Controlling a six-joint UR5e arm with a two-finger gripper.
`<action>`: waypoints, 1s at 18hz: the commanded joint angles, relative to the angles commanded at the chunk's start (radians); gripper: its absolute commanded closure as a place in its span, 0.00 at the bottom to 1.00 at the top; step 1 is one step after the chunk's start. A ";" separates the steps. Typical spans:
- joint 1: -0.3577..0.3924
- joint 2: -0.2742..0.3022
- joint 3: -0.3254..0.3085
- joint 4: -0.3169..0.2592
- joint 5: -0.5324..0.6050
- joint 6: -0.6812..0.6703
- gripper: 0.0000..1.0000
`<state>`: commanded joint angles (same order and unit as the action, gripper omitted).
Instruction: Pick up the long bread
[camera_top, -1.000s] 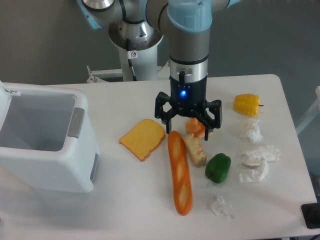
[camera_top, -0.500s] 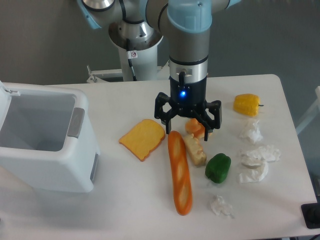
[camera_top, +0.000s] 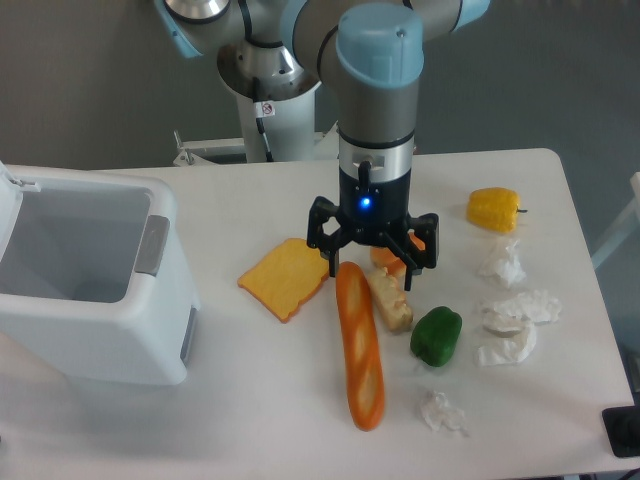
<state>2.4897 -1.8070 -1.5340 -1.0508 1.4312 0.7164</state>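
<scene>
On the white table (camera_top: 250, 400) we saw a white bin (camera_top: 85, 275) at 9 o'clock. Our gripper (camera_top: 371, 268) hung with its fingers spread open, holding nothing, over the upper end of the long bread (camera_top: 359, 345). The long bread lay flat near the centre, pointing toward 6 o'clock. A toast slice (camera_top: 285, 277) lay just at its 10 o'clock, a green pepper (camera_top: 436, 336) at 3 o'clock, a yellow pepper (camera_top: 494, 209) at 2 o'clock.

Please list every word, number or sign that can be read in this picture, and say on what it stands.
None can be read.
Small white sticker with a red mark on the robot base: too small and blurred to read.
The gripper, long bread and white bin bear no text.
</scene>
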 joint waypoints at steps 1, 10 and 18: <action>0.000 -0.009 0.000 0.000 0.000 -0.003 0.00; 0.009 -0.038 -0.032 -0.005 0.008 -0.048 0.00; 0.046 -0.031 -0.100 -0.031 0.094 -0.057 0.00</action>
<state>2.5356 -1.8377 -1.6337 -1.0813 1.5248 0.6596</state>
